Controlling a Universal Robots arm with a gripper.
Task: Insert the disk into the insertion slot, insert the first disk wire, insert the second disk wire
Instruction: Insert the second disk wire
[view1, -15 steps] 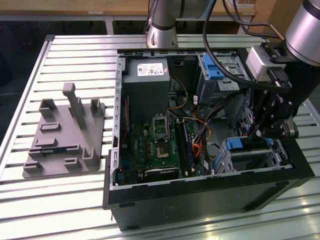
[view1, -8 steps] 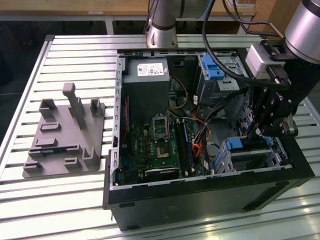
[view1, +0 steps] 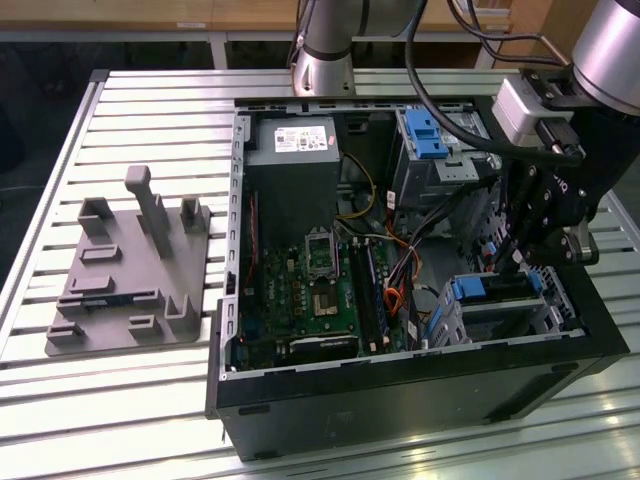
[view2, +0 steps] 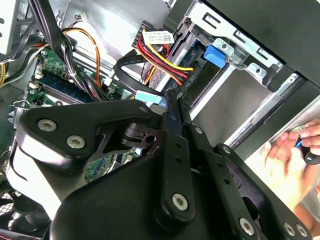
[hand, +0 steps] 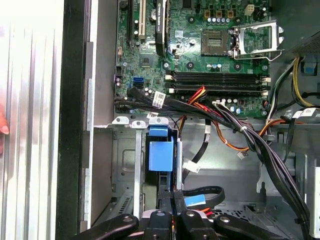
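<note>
Fixture: a grey plastic fixture plate with upright pegs lies on the slatted table, at the exterior view's left, apart from the case.
Case: an open black computer case sits at centre, its green motherboard flat on the floor.
Upper bay: a taller silver bay with a blue latch stands at the far side of the case.
Insertion slot: the silver drive cage sits at the near corner toward the exterior view's right.
Disk: the blue-framed disk lies inside that cage, blue carrier edge showing on top.
Gripper: the black gripper hangs just above the cage; in the second wrist view its fingers stand narrow, nearly together, beside a light-blue connector.
Wires: red, yellow and black cables run toward the cage.
Hand: a person's hand shows outside the case.
</note>
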